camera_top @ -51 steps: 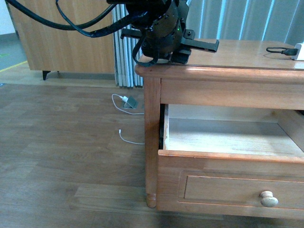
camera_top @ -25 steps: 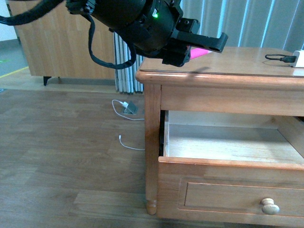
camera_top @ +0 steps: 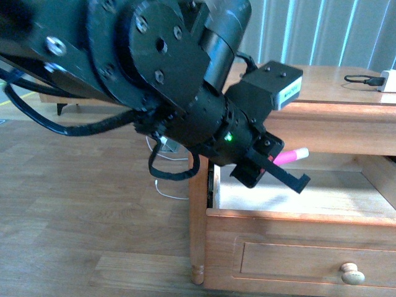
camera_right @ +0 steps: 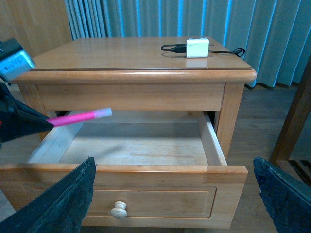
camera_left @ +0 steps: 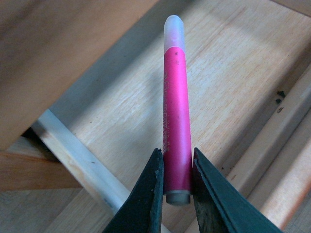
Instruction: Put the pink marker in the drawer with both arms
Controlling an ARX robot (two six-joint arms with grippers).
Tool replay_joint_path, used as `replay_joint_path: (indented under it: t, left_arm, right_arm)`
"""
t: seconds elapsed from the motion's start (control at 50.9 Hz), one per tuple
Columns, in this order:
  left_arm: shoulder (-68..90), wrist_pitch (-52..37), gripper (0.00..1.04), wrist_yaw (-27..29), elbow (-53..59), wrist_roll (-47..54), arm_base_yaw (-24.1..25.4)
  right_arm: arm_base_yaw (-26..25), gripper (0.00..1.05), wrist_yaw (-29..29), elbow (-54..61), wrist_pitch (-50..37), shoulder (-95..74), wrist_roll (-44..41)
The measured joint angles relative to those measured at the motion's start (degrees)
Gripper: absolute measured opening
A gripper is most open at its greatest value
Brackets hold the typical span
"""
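Crowding the upper left of the front view, the black left arm (camera_top: 154, 80) is angling down in front of the wooden cabinet (camera_top: 334, 86). The left gripper (camera_top: 286, 166) is clamping the pink marker (camera_top: 291, 156). The marker is hanging in the air over the left part of the open drawer (camera_top: 297, 216), with its whitish cap pointing right. The drawer's round knob (camera_top: 351, 273) is showing at lower right. A white charger (camera_top: 389, 80) with a black cable (camera_top: 362, 79) is lying on the cabinet top, well apart from the marker.

Left wrist view: the two fingers (camera_left: 146, 199) are pressing on opposite sides of the pink marker (camera_left: 175, 111) near its grey tail end. The capped end is projecting well beyond the fingertips. The drawer's pale wooden floor (camera_left: 233, 73) is lying beneath.

Right wrist view: the right gripper (camera_right: 173, 162) is standing wide open, its fingers (camera_right: 63, 204) spread far apart and holding nothing, facing the drawer (camera_right: 146, 145). The pink marker (camera_right: 77, 117) is jutting from the left gripper (camera_right: 24, 119), raised above the drawer's interior near one side wall. The white charger (camera_right: 197, 47) is resting on the cabinet top.
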State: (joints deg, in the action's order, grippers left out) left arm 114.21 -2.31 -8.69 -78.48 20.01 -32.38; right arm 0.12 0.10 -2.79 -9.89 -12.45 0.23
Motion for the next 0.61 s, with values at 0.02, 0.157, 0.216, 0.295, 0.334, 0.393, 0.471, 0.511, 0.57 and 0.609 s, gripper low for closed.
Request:
replay_joint_path:
  t: [0.02, 0.157, 0.216, 0.295, 0.334, 0.393, 0.471, 0.511, 0.57, 0.609]
  left_arm:
    - [1.4, 0.1, 0.15, 0.2, -0.9, -0.2, -0.1]
    - [6.4, 0.7, 0.15, 1.3, -5.5, -1.2, -0.4]
    - [7.7, 0.7, 0.15, 1.7, -7.1, -1.7, -0.4]
    - [8.5, 0.9, 0.21, 1.4, -8.3, -2.3, -0.7]
    - [8.8, 0.9, 0.26, 1.6, -8.7, -2.3, -0.7]
    - [8.9, 0.9, 0.35, 1.6, -9.0, -2.3, -0.8]
    - [8.8, 0.2, 0.51, 1.6, -8.9, -2.7, -1.2]
    - [8.7, -0.3, 0.57, 1.6, -8.6, -2.9, -1.2]
    - [8.0, -1.3, 0.65, 2.1, -7.6, -3.2, -1.4]
    - [7.1, -2.1, 0.72, 2.8, -6.5, -3.6, -1.4]
  right_arm:
    - [0.0, 0.96, 0.0, 0.0, 0.0, 0.0, 0.0]
    - [0.0, 0.96, 0.0, 0.0, 0.0, 0.0, 0.0]
    - [0.0, 0.96, 0.0, 0.0, 0.0, 0.0, 0.0]
    - [0.0, 0.96, 0.0, 0.0, 0.0, 0.0, 0.0]
    - [0.0, 0.96, 0.0, 0.0, 0.0, 0.0, 0.0]
    - [0.0, 0.96, 0.0, 0.0, 0.0, 0.0, 0.0]
    - [0.0, 0.96, 0.0, 0.0, 0.0, 0.0, 0.0]
    - [0.0, 0.96, 0.0, 0.0, 0.0, 0.0, 0.0]
    - [0.0, 0.96, 0.0, 0.0, 0.0, 0.0, 0.0]
    - [0.0, 0.96, 0.0, 0.0, 0.0, 0.0, 0.0]
